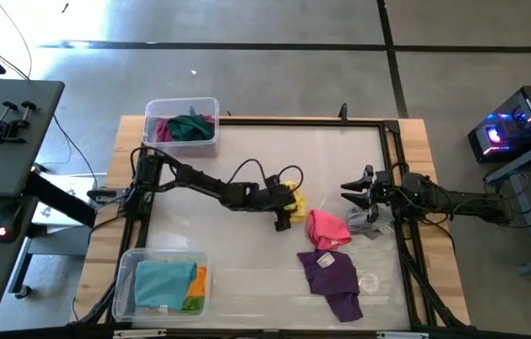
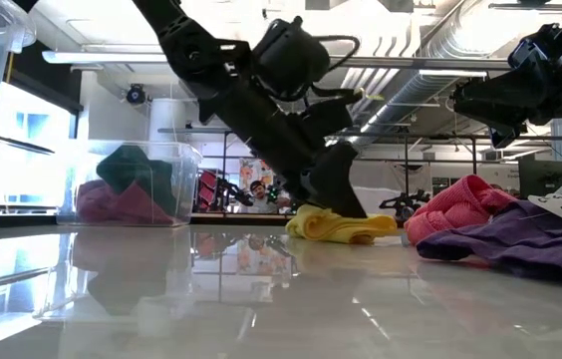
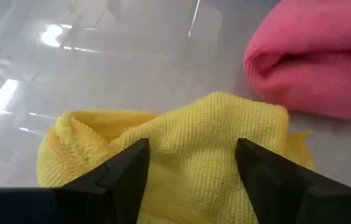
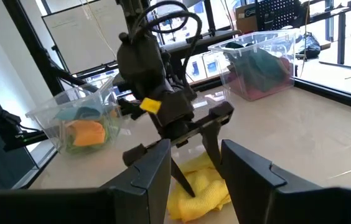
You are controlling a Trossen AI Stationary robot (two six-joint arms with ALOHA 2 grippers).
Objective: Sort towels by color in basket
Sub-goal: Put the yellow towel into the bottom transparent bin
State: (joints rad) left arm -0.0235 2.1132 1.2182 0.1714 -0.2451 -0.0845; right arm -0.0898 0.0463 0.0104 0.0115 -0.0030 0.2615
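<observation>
A yellow towel (image 3: 191, 121) lies crumpled on the table's middle (image 1: 295, 197). My left gripper (image 3: 191, 152) is open and slants down over it, one finger on either side of its raised fold. Just to its right lies a pink towel (image 1: 327, 229). Further right are a grey towel (image 1: 364, 224) and, nearer, a purple towel (image 1: 331, 278). My right gripper (image 1: 352, 193) waits open at the table's right side, above the table. My left gripper comes slanting down from the table's left onto the yellow towel's top (image 2: 346, 217). Its open fingertips (image 3: 139, 152) look to meet the cloth on either side of a raised fold. Nothing is pinched, and the towel lies crumpled on the table.
A clear bin (image 1: 183, 105) at the far left holds magenta and dark green towels. A second clear bin (image 1: 129, 282) at the near left holds light blue, orange and lime ones. A black frame (image 1: 393, 151) borders the work area.
</observation>
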